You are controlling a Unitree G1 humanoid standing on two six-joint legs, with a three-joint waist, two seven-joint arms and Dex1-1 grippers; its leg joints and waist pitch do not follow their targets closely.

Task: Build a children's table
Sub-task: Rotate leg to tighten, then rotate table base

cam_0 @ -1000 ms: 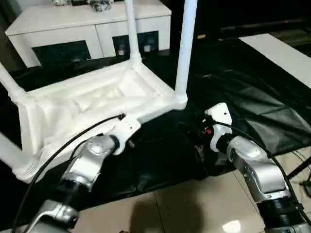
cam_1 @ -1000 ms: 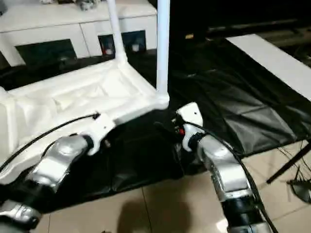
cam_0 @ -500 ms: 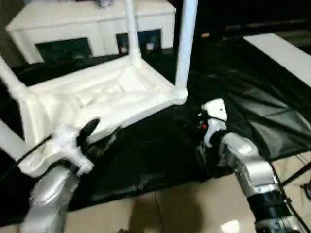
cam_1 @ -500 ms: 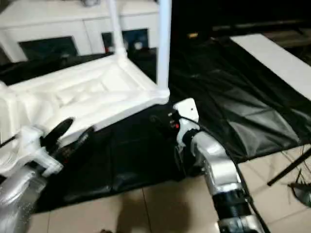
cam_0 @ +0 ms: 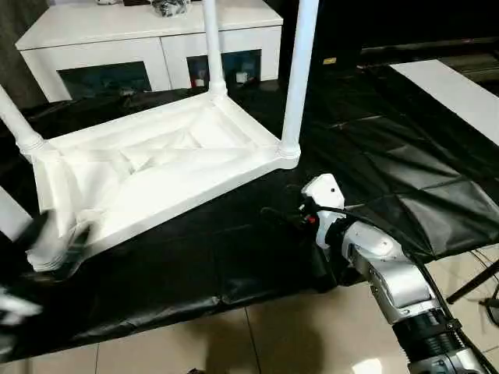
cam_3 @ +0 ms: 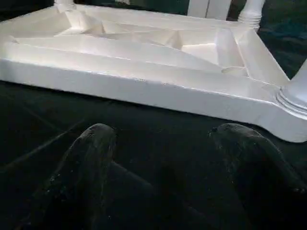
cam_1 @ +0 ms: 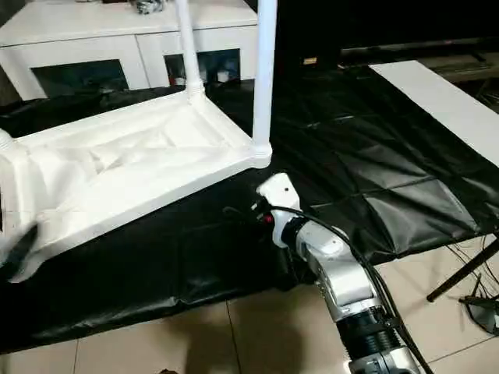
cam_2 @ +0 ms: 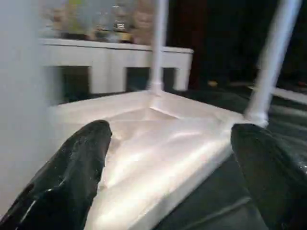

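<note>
Fingers of both grippers spread, pinching nothing: left gripper [cam_2: 168,167] just beside the tabletop [cam_0: 156,167] near corner, right gripper [cam_3: 163,158] short of its long rim. Tabletop lies inverted on the black counter [cam_0: 374,156] (legs [cam_0: 299,70] up, likely for fitting).

Home living room: white cabinet [cam_0: 156,35]
</note>
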